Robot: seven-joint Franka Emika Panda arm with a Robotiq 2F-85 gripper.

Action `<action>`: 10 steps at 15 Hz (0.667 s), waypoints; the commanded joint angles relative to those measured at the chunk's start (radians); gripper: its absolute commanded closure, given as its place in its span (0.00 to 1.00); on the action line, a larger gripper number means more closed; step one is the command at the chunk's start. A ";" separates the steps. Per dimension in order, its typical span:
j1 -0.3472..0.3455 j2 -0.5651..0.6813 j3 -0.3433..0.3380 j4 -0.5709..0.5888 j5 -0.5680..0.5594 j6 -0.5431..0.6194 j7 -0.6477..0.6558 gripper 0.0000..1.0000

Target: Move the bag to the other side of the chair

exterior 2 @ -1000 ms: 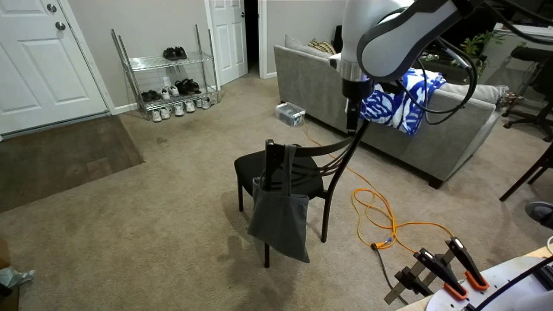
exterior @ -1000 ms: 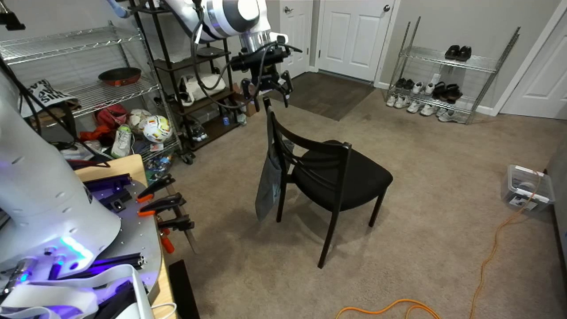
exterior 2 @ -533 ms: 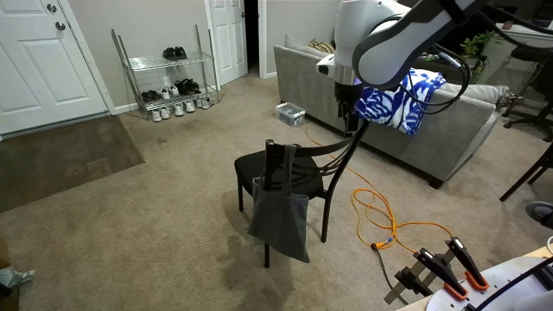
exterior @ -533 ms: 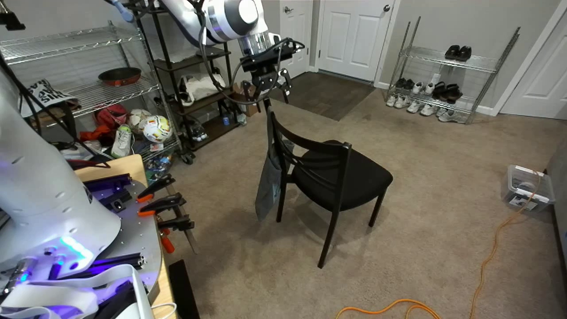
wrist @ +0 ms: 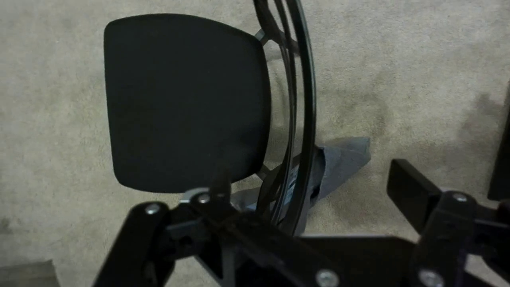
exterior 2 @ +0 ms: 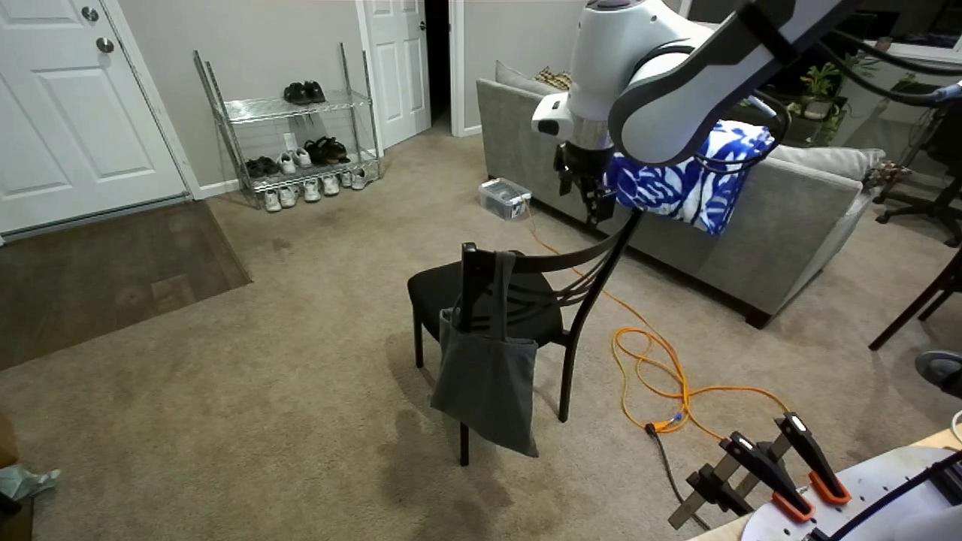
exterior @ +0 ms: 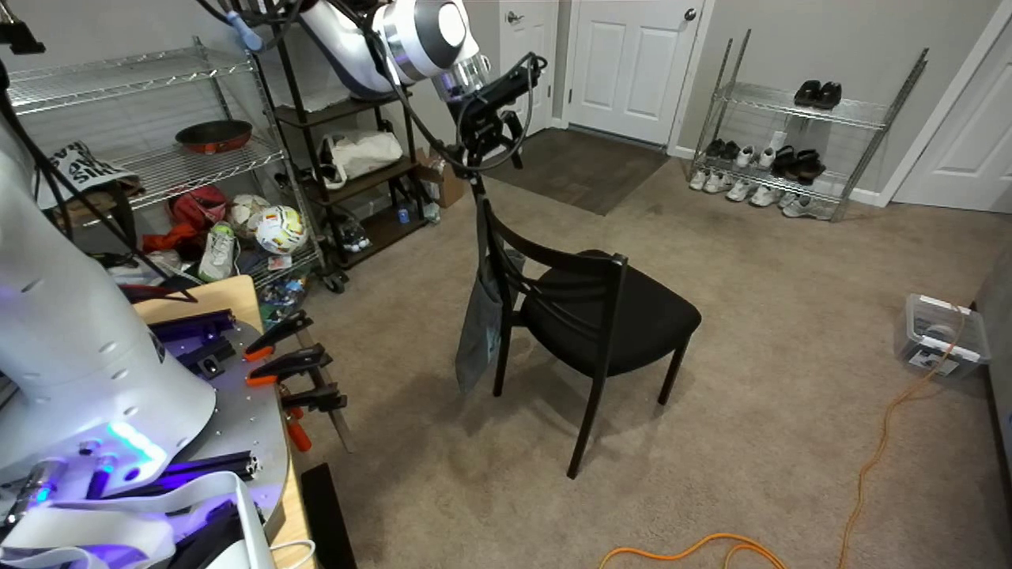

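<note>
The grey tote bag (exterior 2: 488, 391) hangs by a handle (exterior 2: 501, 297) from one end of the backrest (exterior 2: 564, 261) of the black chair (wrist: 187, 103); in the wrist view, parts of it show on both sides of that backrest. The hand (wrist: 308, 175) is above the backrest, its fingers (wrist: 410, 192) well apart. An orange extension cord (exterior 2: 685, 392) lies on the carpet (exterior 2: 323, 315) near the chair.

In an exterior view, bag (exterior 2: 485, 387) hung by handle (exterior 2: 502, 297) over L end of chair (exterior 2: 537, 308) backrest (exterior 2: 564, 261); shoe rack (exterior 2: 263, 110) back L, shoes (exterior 2: 325, 150) on 2 tiers; sofa (exterior 2: 721, 263) back R, blanket (exterior 2: 691, 188) over it; bin (exterior 2: 502, 200) on floor (exterior 2: 225, 421) beside sofa; cord (exterior 2: 685, 391) R of chair; in wrist view, gripper (wrist: 312, 185) over backrest; seat (wrist: 187, 103) L of it; bag both sides, mostly R.
</note>
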 commanded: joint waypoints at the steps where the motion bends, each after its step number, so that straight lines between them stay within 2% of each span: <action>1: 0.000 0.005 0.000 0.007 -0.018 0.021 -0.025 0.00; 8: 0.000 0.015 0.000 0.019 -0.037 0.044 -0.060 0.00; 10: -0.012 -0.023 -0.019 -0.051 -0.053 0.040 -0.048 0.00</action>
